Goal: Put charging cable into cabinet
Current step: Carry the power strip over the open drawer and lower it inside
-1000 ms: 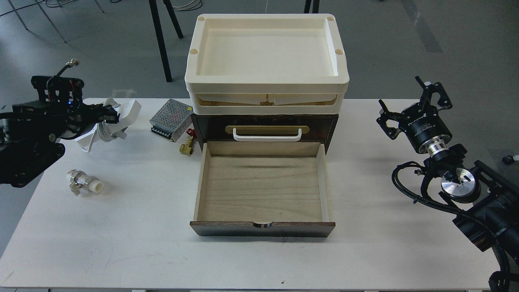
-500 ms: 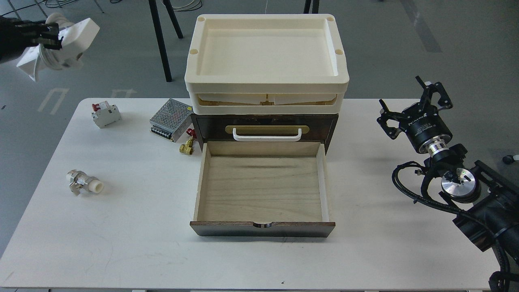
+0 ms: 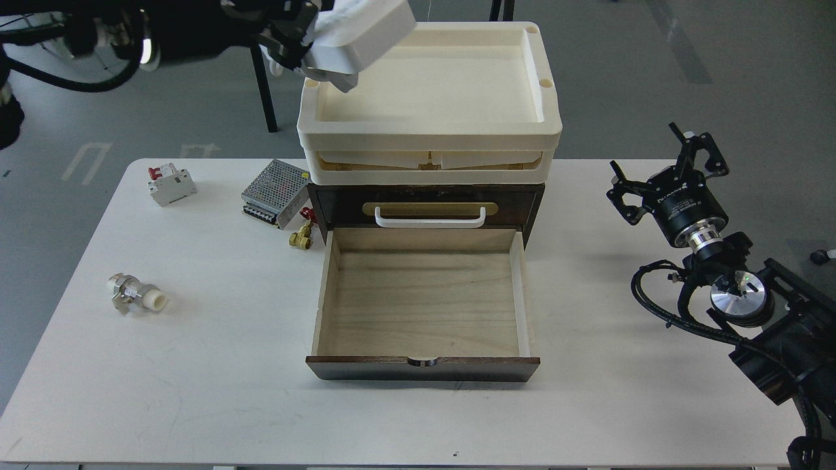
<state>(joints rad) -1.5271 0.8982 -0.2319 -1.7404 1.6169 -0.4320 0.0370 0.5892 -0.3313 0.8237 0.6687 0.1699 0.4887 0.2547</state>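
Item: long white rectangular power strip, the charging cable (image 3: 356, 36). Held aloft at the top of the view, tilted, over the rear left corner of the cabinet's cream plastic tray (image 3: 428, 134). Upper end cut off by the frame edge; socket groups face away and cannot be made out; only a short loop of white cord shows beside the grip.

Left end effector (image 3: 294, 29): black, closed on the charging cable at its left end; individual fingers hard to separate against the dark arm.

Cabinet (image 3: 424, 196): dark brown wood, standing at rear centre of the white bench (image 3: 196, 365). Pale wood drawer (image 3: 423, 307) pulled fully out toward the viewer, interior bare. White handle on brass plate (image 3: 430, 215) on the closed front above it. Narrow slot under the tray shows pale parts, indistinct.

Right end effector (image 3: 666, 163): black, over the bench's rear right corner, fingers spread wide, holding nothing. Pale lettering on its round body, too small to read.

Other items on bench, left of cabinet: perforated metal power-supply box (image 3: 274, 192); small brass fitting with red part (image 3: 302, 235), touching the cabinet base; small white circuit breaker with red switch (image 3: 171, 184); metal-and-white plastic pipe fitting (image 3: 136, 295), well apart near the left edge. No legible labels on any.
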